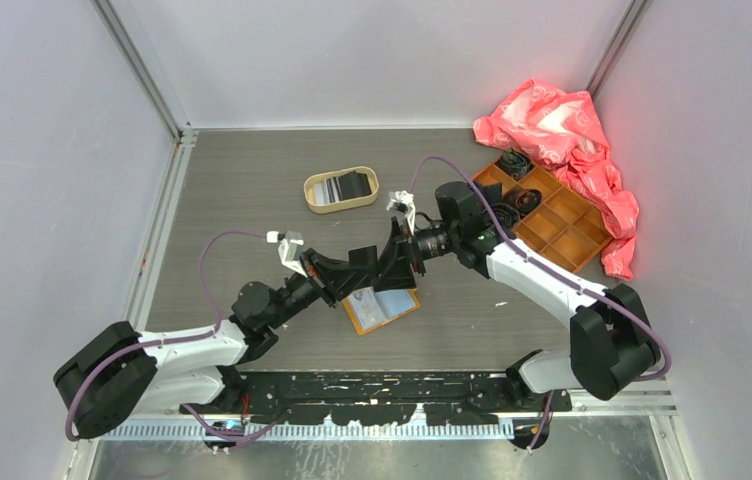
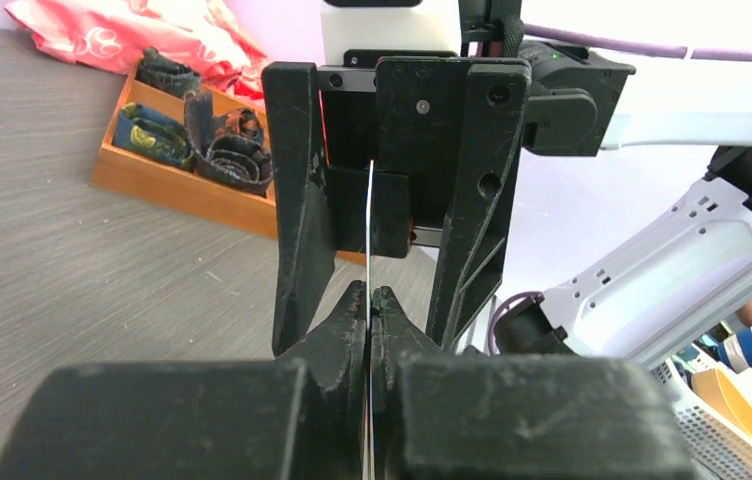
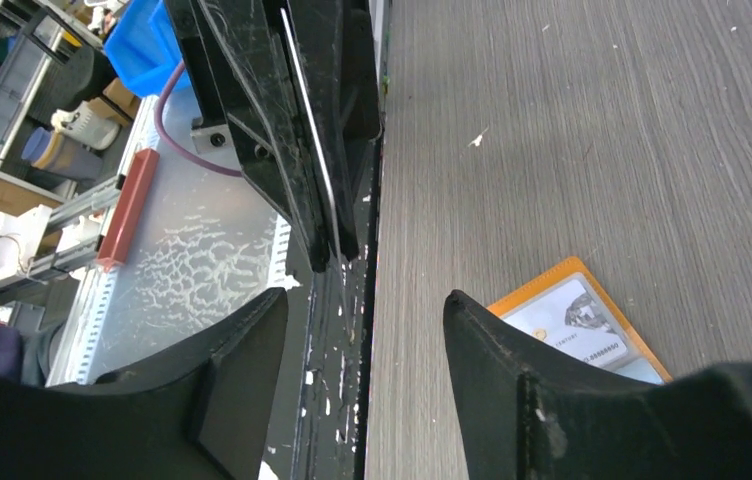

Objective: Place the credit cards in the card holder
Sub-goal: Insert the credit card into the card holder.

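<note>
one credit card [image 2: 368,215], edge-on, pinched in the closed left gripper [image 2: 369,295]; right gripper [image 3: 364,300] faces it, open and empty, gap in line (card holder [image 3: 552,278] below).

Left arm [image 1: 192,345] and right arm [image 1: 537,275] are showing white shells, black joints and looping purple cables [image 1: 204,262]; left gripper [image 2: 370,300] and right gripper [image 3: 365,300] are showing scuffed black fingers.

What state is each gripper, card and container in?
left gripper: shut on the held card.
held card: edge-on, off the table.
right gripper: open, fingers either side of that card.
card holder: lying open, pale card inside.
oval tray: holds several overlapping cards, pale, grey and black.
orange box: open-topped, dark items in some compartments.
</note>
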Available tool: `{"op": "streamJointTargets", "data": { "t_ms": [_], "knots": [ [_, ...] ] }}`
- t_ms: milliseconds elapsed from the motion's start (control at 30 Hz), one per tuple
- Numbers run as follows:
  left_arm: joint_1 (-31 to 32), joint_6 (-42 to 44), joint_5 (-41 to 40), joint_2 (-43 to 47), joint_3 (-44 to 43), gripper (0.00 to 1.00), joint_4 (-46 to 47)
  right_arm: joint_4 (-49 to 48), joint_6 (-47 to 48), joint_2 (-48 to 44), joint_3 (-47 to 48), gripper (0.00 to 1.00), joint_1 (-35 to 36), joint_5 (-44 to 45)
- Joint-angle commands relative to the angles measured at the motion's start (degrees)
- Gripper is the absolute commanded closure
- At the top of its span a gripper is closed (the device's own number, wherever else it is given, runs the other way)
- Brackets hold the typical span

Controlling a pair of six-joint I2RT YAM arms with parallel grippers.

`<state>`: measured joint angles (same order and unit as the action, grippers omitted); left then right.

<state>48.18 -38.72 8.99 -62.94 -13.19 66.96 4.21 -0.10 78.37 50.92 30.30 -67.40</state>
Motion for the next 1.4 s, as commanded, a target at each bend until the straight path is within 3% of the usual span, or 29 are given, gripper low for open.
{"op": "streamJointTargets", "data": {
  "t_ms": [0,100,300,367,500,567,633,733,833,1000,1167,1367],
  "knots": [
    [0.84,0.84,-3.95,-1.83,0.05,1.00,11.13,-9.25,-5.61,-2.42,-0.26,0.39,0.75,-0.62],
    [1.02,0.34,-3.73,-2.57,-0.24,1.00,12.10,-11.02,-8.00,-2.39,-0.26,0.54,1.25,-1.31],
    [1.12,-0.29,-3.77,-2.81,-0.12,0.99,13.07,-11.05,-9.46,-2.56,0.65,0.98,1.90,-2.68],
    [1.17,-0.43,-4.02,-2.35,0.15,0.92,13.15,-10.29,-9.04,-2.68,0.95,0.99,1.94,-2.64],
    [0.93,-0.46,-5.81,1.98,3.23,0.61,12.46,1.82,0.40,-2.36,3.70,0.99,1.95,-2.72],
    [-0.13,-0.96,-5.29,6.76,4.15,0.49,7.65,8.30,5.83,-1.83,5.47,0.99,1.95,-3.21],
    [-1.98,-1.14,-1.54,13.72,2.06,0.43,-5.57,10.70,7.71,-1.19,6.17,0.99,1.91,-4.12],
    [-3.12,2.61,1.57,22.98,-4.89,0.34,-33.30,12.83,10.37,-0.80,6.37,0.99,2.04,-5.60],
    [-4.10,4.74,3.18,28.16,-7.63,0.25,-46.33,15.25,13.07,-1.04,6.85,0.99,2.04,-6.00],
    [-7.96,3.39,10.63,27.60,-9.64,0.25,-51.48,16.25,14.47,-1.09,6.92,0.99,2.17,-6.69],
    [-8.85,0.14,15.06,22.32,-10.02,0.27,-45.46,16.34,14.77,-0.80,6.75,0.99,2.43,-6.13],
    [-8.85,-3.07,18.74,17.20,-10.80,0.39,-37.39,16.74,15.37,0.03,6.70,0.99,3.21,-5.22]
  ]
}}
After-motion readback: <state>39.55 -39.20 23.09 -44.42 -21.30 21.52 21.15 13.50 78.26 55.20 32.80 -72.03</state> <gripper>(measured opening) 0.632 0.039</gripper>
